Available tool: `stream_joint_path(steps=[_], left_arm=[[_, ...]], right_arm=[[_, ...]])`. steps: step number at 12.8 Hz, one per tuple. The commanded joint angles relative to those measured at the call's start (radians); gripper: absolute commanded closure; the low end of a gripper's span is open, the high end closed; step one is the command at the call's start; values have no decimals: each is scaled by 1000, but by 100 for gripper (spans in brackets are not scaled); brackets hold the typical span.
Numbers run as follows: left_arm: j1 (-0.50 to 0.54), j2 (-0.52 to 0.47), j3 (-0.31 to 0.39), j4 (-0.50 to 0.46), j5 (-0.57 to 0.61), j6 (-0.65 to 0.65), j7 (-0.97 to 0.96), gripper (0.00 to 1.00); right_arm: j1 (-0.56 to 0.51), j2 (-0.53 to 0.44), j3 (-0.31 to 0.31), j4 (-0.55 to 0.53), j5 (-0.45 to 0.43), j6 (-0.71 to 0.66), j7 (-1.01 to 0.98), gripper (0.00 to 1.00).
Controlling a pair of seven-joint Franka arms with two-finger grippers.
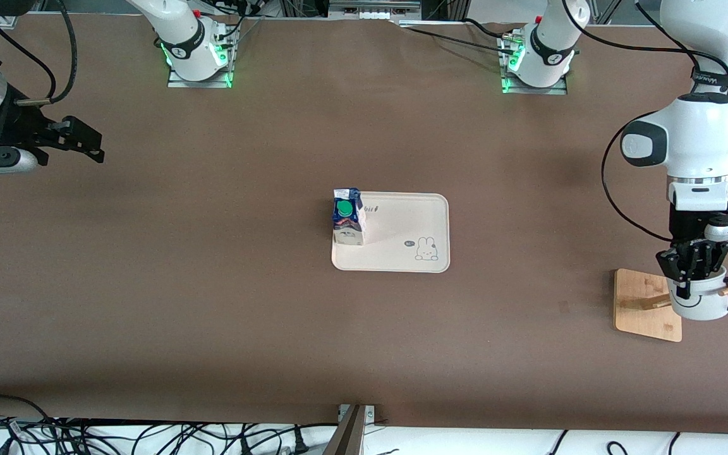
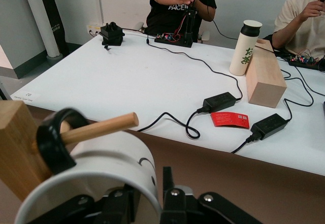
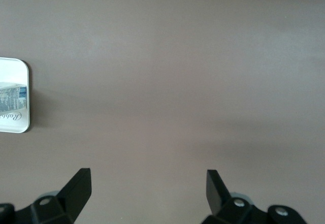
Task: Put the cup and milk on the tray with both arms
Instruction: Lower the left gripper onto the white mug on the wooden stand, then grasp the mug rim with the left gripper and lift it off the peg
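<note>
The cup point(image 1: 699, 303) is white with a black handle point(image 2: 53, 142) hooked over a wooden peg point(image 2: 99, 128) of the rack, at the left arm's end of the table. My left gripper point(image 1: 692, 268) reaches it at a slant and is closing on the cup's rim point(image 2: 101, 168), one finger inside and one outside the wall. The milk point(image 1: 348, 216) stands upright on the tray point(image 1: 414, 221), in the corner toward the right arm's end. My right gripper point(image 1: 89, 144) waits open over bare table at its own end, holding nothing; its wrist view catches the tray's edge point(image 3: 15, 69).
The wooden rack's square base point(image 1: 645, 303) lies under the cup, with pegs sticking out sideways. Cables run along the table's edge nearest the front camera point(image 1: 149, 436). The left wrist view shows another white table with a bottle point(image 2: 245, 49) and a wooden block point(image 2: 265, 79).
</note>
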Motion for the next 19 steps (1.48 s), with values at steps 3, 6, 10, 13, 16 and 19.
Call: stream_joint_path(steps=[3,6,10,13,16,19], left_arm=[[-11,3,-10,-13,-21,0,12,100],[-34,-21,-22,-52,-24,-1,3,100],[-35,-57,-41,-70,-24,-4,-10,100],[-37,-93,-41,-87,-23,-25,-4,100],[-39,-100,-62,-88,-21,-27,-4,100],[-43,-110,-64,-88,-18,-53,86,100]], right_arm=[[-6,9,7,25,-4,3,-1,0],[-4,9,9,23,-4,21,1,0],[-4,9,9,25,-4,30,-1,0],[-6,9,9,23,-4,30,-1,0],[-7,8,9,25,-4,30,-1,0],[-6,8,7,23,-6,30,-1,0]])
